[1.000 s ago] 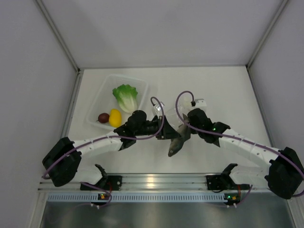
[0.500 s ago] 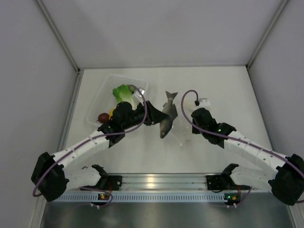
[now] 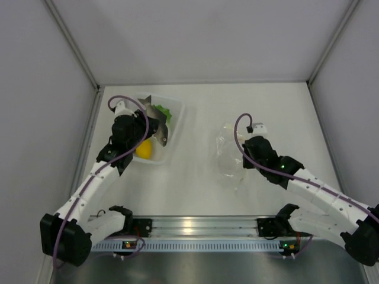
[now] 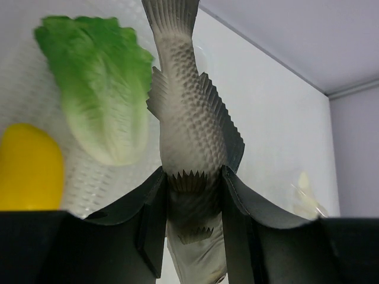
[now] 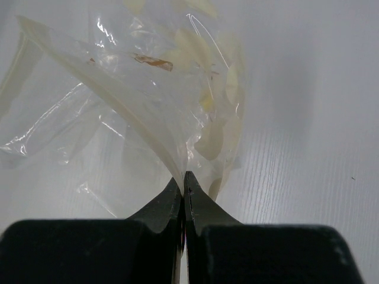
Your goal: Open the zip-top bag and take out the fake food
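My left gripper [image 3: 155, 126] is shut on a grey toy fish [image 3: 160, 131], held by its head end over the clear tray [image 3: 173, 144]; the left wrist view shows the fish [image 4: 189, 124] tail-up between the fingers of the left gripper [image 4: 193, 198]. The green lettuce [image 3: 166, 111] and the yellow piece [image 3: 144, 149] lie in the tray, and both show in the left wrist view [image 4: 98, 94] [image 4: 28, 173]. The dark red fruit is hidden under the arm. My right gripper [image 3: 242, 161] is shut on an edge of the zip-top bag [image 3: 228, 155], which hangs from it over the table [image 5: 148, 100].
The tray stands at the back left near the left wall. The bag also shows at the right edge of the left wrist view [image 4: 305, 198]. Grey walls close in both sides and the back. The arm bases and rail are at the near edge.
My left gripper carried the fish out of the bag and left across the table to above the tray. The right arm drew back a little, still holding the bag.
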### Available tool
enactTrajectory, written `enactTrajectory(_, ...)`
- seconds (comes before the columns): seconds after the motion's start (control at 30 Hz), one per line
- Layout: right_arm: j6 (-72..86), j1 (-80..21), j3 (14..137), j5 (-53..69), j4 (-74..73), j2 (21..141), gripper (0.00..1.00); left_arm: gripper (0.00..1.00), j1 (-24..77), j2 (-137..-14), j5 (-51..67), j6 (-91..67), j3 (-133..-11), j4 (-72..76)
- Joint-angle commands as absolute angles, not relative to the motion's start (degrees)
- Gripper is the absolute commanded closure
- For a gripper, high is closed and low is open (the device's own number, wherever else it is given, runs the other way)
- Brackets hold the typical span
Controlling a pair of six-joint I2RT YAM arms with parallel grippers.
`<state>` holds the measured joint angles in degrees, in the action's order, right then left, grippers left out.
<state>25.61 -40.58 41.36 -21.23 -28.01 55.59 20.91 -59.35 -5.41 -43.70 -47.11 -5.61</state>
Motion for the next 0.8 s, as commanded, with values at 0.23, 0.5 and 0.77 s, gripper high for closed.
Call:
enactTrajectory(0.23, 23.5, -39.8, 44.0, -18.2, -32.4, 50.7, 1.00, 1.00, 0.4, -69.5, 15.4, -32.4, -45.3, -6.2)
enactTrajectory(0.5, 22.9, -39.8, 43.6, -17.8, -32.9, 50.0, 0.99, 0.57, -5.8, -75.6, 20.6, -31.2, -44.7, -6.0)
enactTrajectory(0.77, 23.0, -39.8, 43.4, -17.3, -33.0, 49.3, 0.99, 0.02, -5.9, -70.4, 22.4, -32.2, -43.7, -5.4)
